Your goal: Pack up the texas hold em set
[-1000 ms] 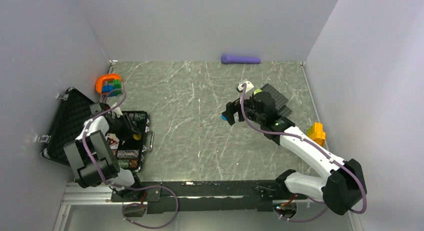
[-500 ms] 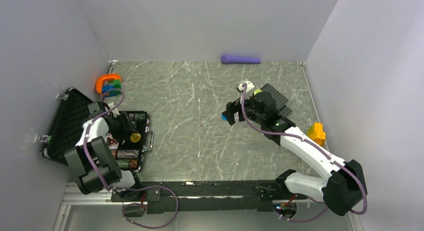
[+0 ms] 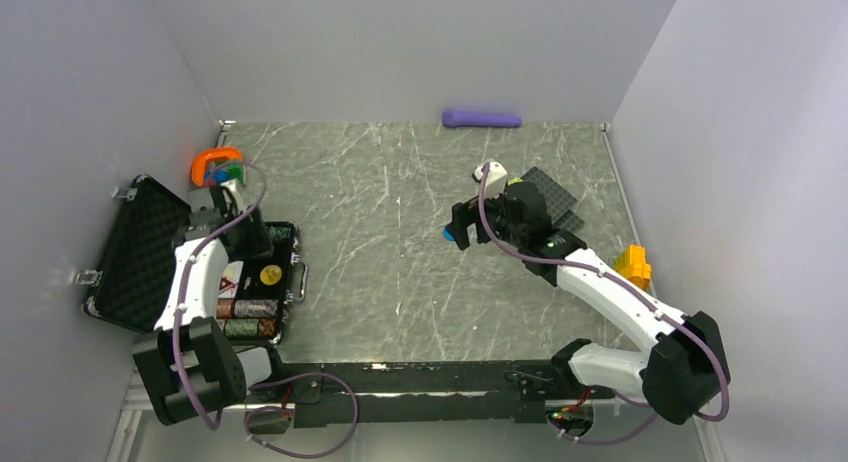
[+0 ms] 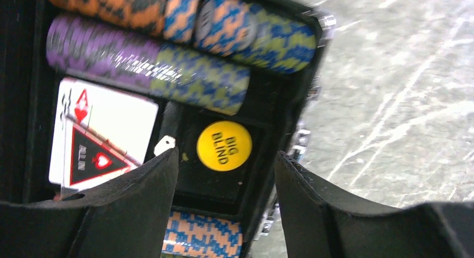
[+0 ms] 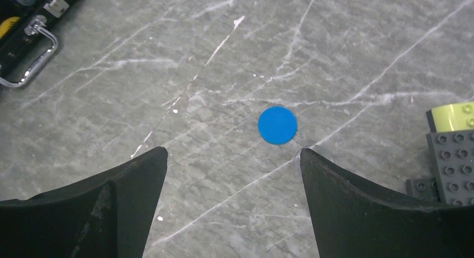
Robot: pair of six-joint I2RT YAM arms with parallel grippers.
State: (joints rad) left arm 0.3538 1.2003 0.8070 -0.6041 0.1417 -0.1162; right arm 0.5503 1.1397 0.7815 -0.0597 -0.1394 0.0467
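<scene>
One yellow disc (image 4: 224, 146), marked BIG BLIND, now lies in the open case (image 3: 132, 244). The left tool (image 4: 223, 158) was down in the case a second ago; since then it has lifted off and spread its jaws, holding nothing, so that piece looks packed. Right tool (image 5: 233, 153) spread wide, empty, hovering over the one blue disc (image 5: 277, 124), which lies flat on the desk (image 3: 400, 232) well apart from the case; probably the next piece to fetch. Count in case: three chip rows (image 4: 145, 68) in view, one card deck (image 4: 109, 115), one dark red triangle (image 4: 89, 156) on it. Lid not yet shut.
</scene>
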